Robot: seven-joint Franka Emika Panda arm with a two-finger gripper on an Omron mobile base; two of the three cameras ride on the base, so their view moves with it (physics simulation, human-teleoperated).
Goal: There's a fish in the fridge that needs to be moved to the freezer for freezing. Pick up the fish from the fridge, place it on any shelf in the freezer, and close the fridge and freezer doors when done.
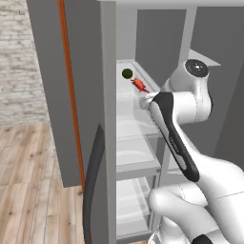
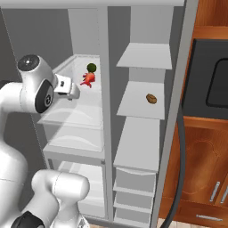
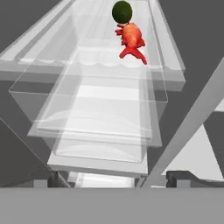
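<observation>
The red-orange fish (image 3: 131, 38) lies on the fridge's upper glass shelf (image 2: 71, 71), just in front of a dark green ball (image 3: 122, 12). Both base views show the same pair, fish (image 2: 88, 79) (image 1: 139, 85) and ball (image 2: 91, 67). My gripper (image 3: 116, 180) is open and empty, its tips wide apart. It hangs short of the fish, in front of the fridge (image 2: 75, 129) at the height of that shelf. The freezer (image 2: 140, 129) is the narrower section to the right, with opaque grey shelves (image 2: 136, 104). Both doors stand open: the fridge door (image 1: 86, 95) and the freezer door (image 2: 178, 102).
A small brown round item (image 2: 151, 98) rests on the middle freezer shelf. Translucent drawers (image 3: 96, 131) sit below the fish's shelf. A central post (image 2: 105, 89) divides fridge from freezer. Wooden cabinets (image 2: 205, 169) and a dark appliance (image 2: 213, 80) stand to the right.
</observation>
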